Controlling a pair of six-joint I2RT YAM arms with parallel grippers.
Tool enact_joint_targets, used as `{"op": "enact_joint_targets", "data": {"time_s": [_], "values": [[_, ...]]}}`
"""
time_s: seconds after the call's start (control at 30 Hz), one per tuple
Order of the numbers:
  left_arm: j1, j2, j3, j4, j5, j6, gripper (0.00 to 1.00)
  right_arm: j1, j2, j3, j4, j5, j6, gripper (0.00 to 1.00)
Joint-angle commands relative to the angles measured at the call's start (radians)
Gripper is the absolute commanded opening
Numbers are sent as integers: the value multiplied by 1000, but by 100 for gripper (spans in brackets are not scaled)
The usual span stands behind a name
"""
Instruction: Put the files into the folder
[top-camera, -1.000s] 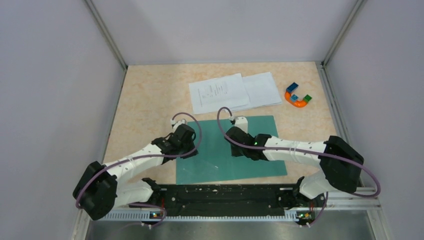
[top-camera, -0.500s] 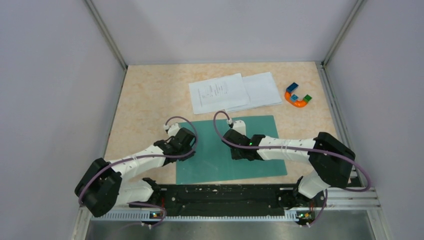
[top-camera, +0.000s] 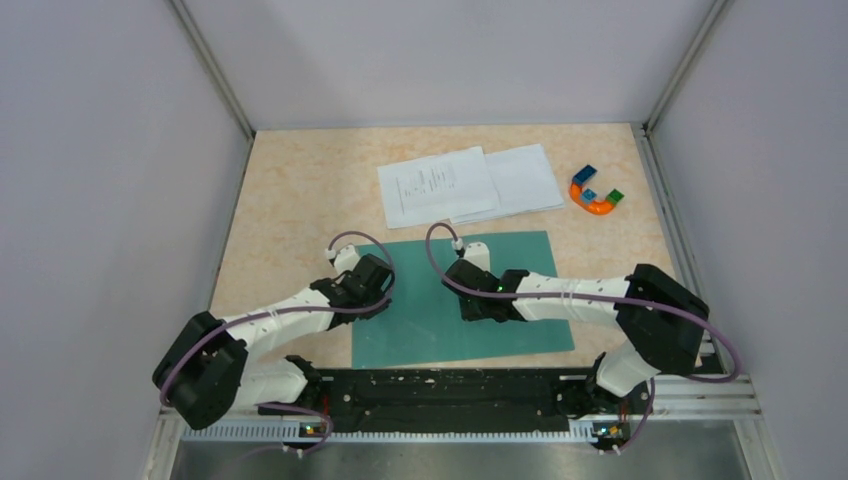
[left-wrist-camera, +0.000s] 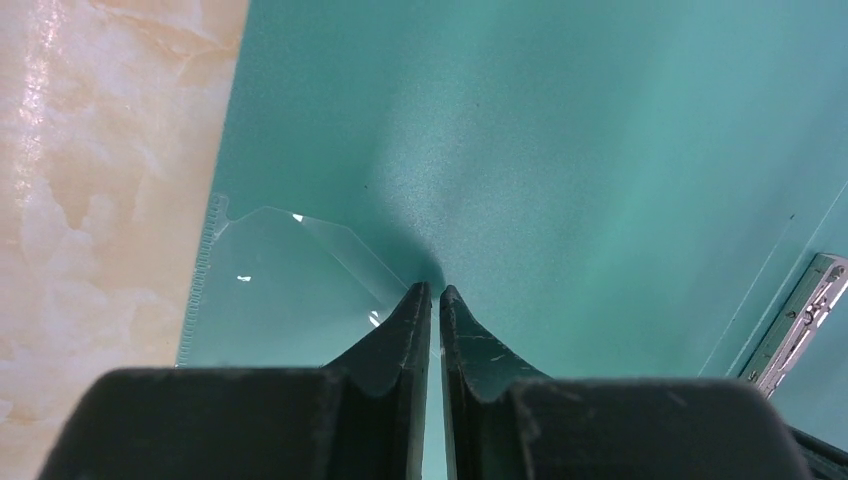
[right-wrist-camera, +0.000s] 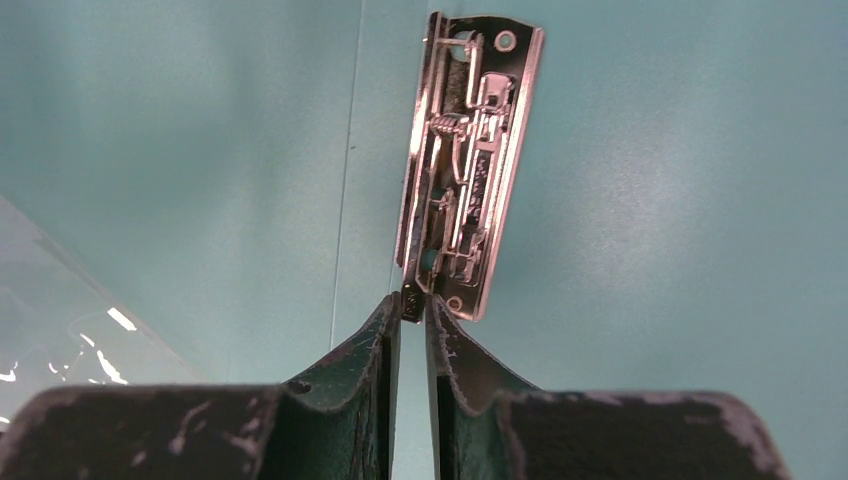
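The teal folder (top-camera: 530, 258) lies open and flat on the table near the arms. Its metal clip (right-wrist-camera: 468, 170) sits at the spine. My right gripper (right-wrist-camera: 412, 305) is shut on the near end of the clip's lever; in the top view it (top-camera: 464, 298) is over the folder's middle. My left gripper (left-wrist-camera: 435, 290) is shut, with its tips on the folder's left half (left-wrist-camera: 600, 150) beside a clear inner pocket (left-wrist-camera: 280, 280); the top view shows it (top-camera: 383, 298) there too. The files lie beyond the folder: a printed sheet (top-camera: 437, 185) overlapping a nearly blank one (top-camera: 522, 178).
A multicoloured horseshoe toy (top-camera: 596, 192) lies at the back right of the marbled tabletop (top-camera: 290, 200). Grey walls close in the table on three sides. The arm bases and a black rail (top-camera: 450, 395) run along the near edge.
Both arms settled a little lower over the folder. The right elbow drew in to the left. The folder and sheets have not moved.
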Motion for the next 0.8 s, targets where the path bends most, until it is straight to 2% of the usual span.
{"op": "enact_joint_targets", "data": {"time_s": [0.0, 0.37, 0.77], "values": [[-3, 37, -15, -66, -23, -4, 14, 28, 1, 7, 23, -32, 18, 15], [-3, 41, -18, -71, -25, -4, 14, 28, 14, 9, 6, -7, 20, 14], [-2, 55, -8, -95, -26, 1, 14, 60, 108, 1, -137, 128, 75, 8]]}}
